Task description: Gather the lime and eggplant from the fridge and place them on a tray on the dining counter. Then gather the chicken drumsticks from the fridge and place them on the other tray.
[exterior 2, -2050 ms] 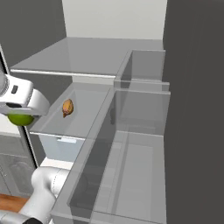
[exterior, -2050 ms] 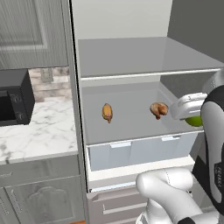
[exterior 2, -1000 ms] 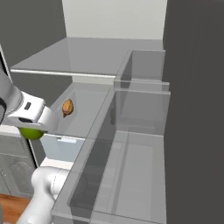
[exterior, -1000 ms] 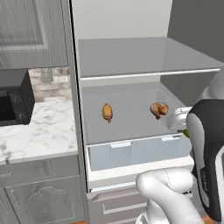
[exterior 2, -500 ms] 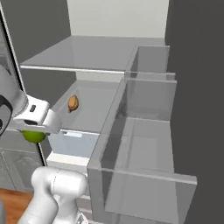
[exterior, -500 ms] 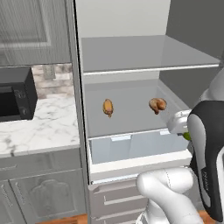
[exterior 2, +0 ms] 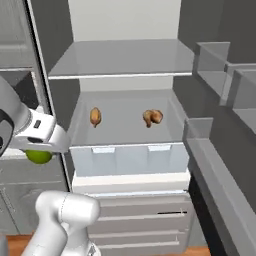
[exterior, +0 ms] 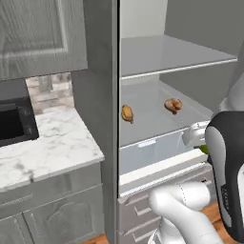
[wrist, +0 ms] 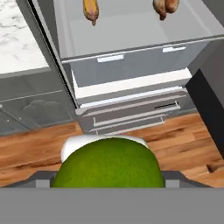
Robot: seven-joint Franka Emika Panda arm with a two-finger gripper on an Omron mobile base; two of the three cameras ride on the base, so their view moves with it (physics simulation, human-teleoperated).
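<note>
The open fridge (exterior 2: 125, 75) stands in front of the robot, its middle shelf (exterior 2: 125, 125) carrying two chicken drumsticks, one on the left (exterior 2: 95, 116) and one on the right (exterior 2: 152, 117), both well back from the shelf's front lip. The arm's gripper (exterior 2: 40, 150) is out of the fridge and low to the side, with the lime (wrist: 108, 162) gripped between its jaws; the hand view shows the green fruit large and close, above wooden floor (wrist: 39, 148) and the lower drawers (wrist: 131, 116). The biggest risk is the carry itself: a lime is round and smooth, so it could roll or squirt out of a two-finger pinch if the arm swings or the base turns sharply, and it would drop to the floor rather than a counter. A second risk is clipping the fridge door edge (exterior: 116, 95) or the marble counter (exterior: 47, 147) beside it while moving away. No tray or eggplant can be made out here, so the placement target has yet to be found.
</note>
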